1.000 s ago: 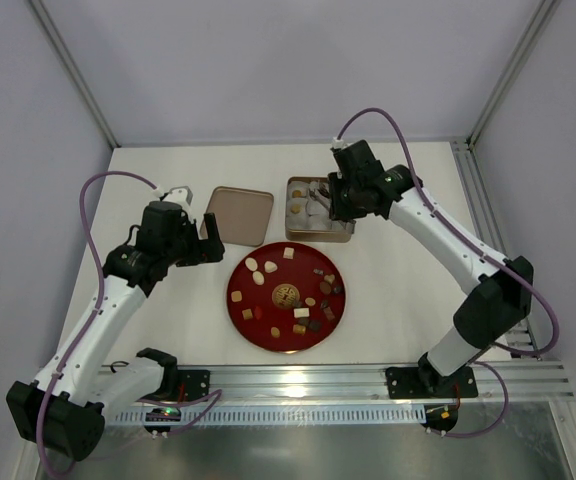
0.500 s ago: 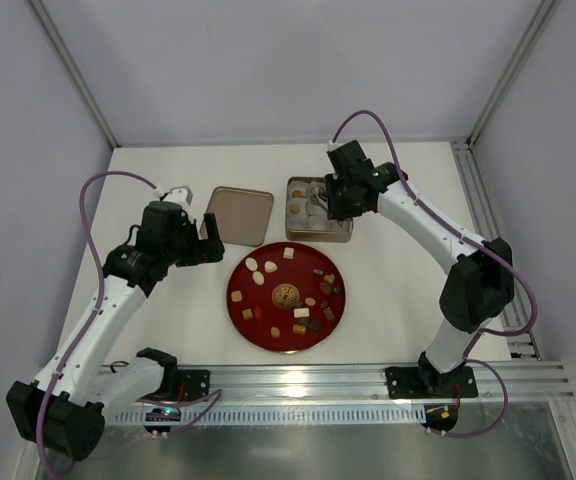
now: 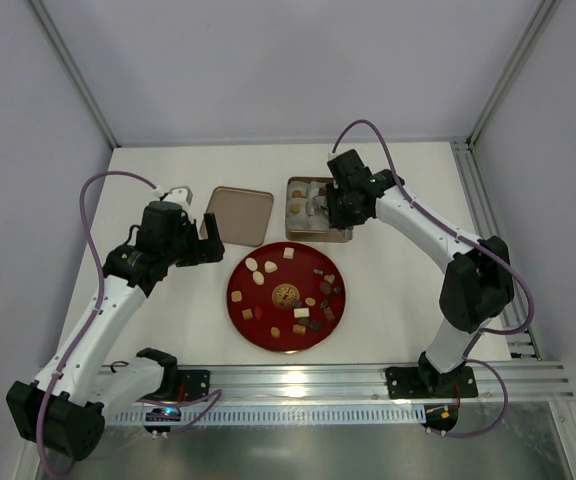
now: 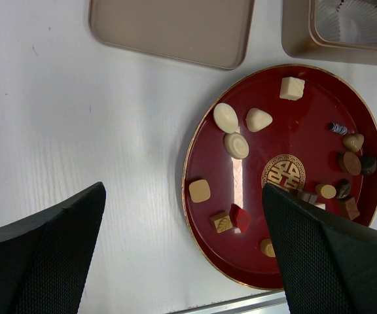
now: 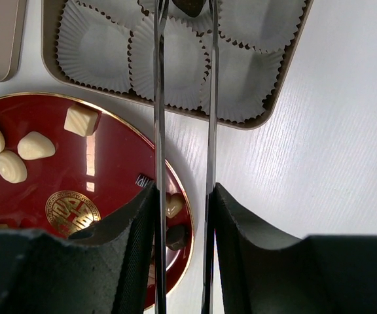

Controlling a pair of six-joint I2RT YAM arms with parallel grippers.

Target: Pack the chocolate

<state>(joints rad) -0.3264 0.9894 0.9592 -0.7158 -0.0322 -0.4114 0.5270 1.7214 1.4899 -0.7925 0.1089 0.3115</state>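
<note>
Several chocolates (image 3: 290, 292) lie on a round red plate (image 3: 236, 305), cream, tan and dark brown; they also show in the left wrist view (image 4: 226, 118) and the right wrist view (image 5: 82, 120). My right gripper (image 3: 324, 206) (image 5: 183, 196) holds metal tongs (image 5: 159, 98). The tong tips are open around a dark chocolate (image 5: 190, 5) in the white paper cups (image 5: 93, 46) in the gold-brown tin (image 3: 320, 238) (image 5: 241, 124). My left gripper (image 3: 211, 238) (image 4: 182, 261) is open and empty, hovering left of the plate (image 4: 287, 124).
The tin's lid (image 3: 240, 214) (image 4: 172, 26) lies upside down left of the tin, behind the plate. A metal rail (image 3: 368, 378) runs along the near table edge. Frame posts stand at the far corners.
My right gripper has moved lower over the tin with the tongs. The left arm has not moved.
</note>
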